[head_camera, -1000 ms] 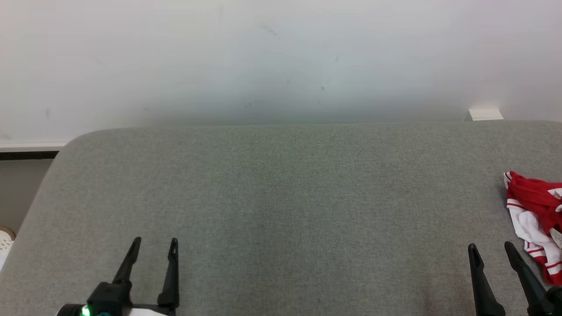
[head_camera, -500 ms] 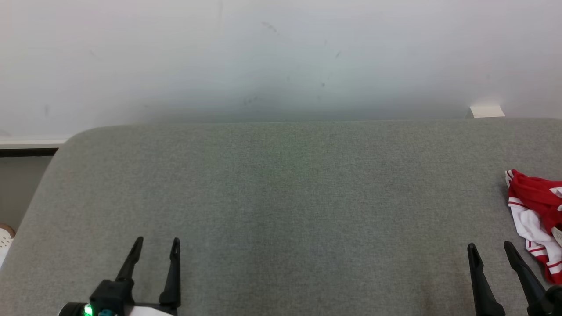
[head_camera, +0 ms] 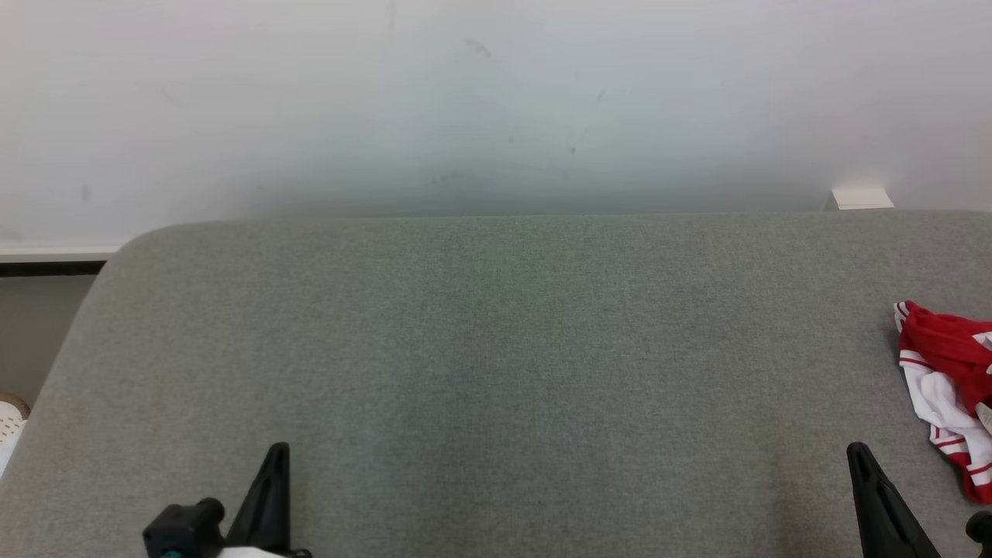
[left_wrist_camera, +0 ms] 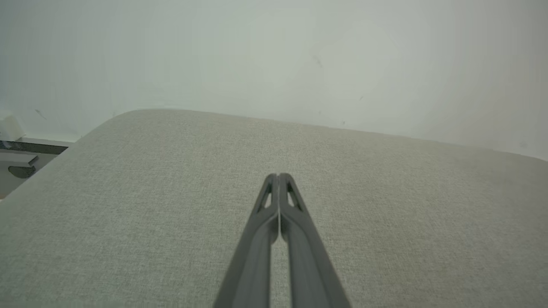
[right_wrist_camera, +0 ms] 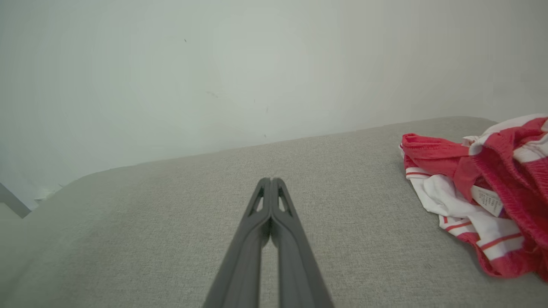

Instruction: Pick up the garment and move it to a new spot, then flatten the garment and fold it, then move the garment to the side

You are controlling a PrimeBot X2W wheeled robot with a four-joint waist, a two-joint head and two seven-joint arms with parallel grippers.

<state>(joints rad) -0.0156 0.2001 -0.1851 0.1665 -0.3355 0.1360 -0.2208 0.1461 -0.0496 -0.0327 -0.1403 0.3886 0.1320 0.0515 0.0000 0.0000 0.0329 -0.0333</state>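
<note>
The garment (head_camera: 949,387) is a crumpled red and white piece lying at the far right of the grey padded surface (head_camera: 496,349), partly cut off by the head view's edge. In the right wrist view the garment (right_wrist_camera: 483,192) sits to the right of my fingers, apart from them. My right gripper (head_camera: 856,452) is shut and empty, low at the right, left of the garment; its tips (right_wrist_camera: 270,181) are pressed together. My left gripper (head_camera: 279,449) is shut on nothing at the lower left, its fingers (left_wrist_camera: 278,176) closed over bare fabric.
A pale wall (head_camera: 496,101) rises right behind the surface's far edge. A small white block (head_camera: 860,199) stands at the back right. The surface's rounded left corner (head_camera: 132,240) drops to the floor, where a pale object (head_camera: 9,422) lies.
Both grippers have gone from open to shut, each with nothing between its fingers. They sit slightly lower in the head view. The garment has stayed where it was.
</note>
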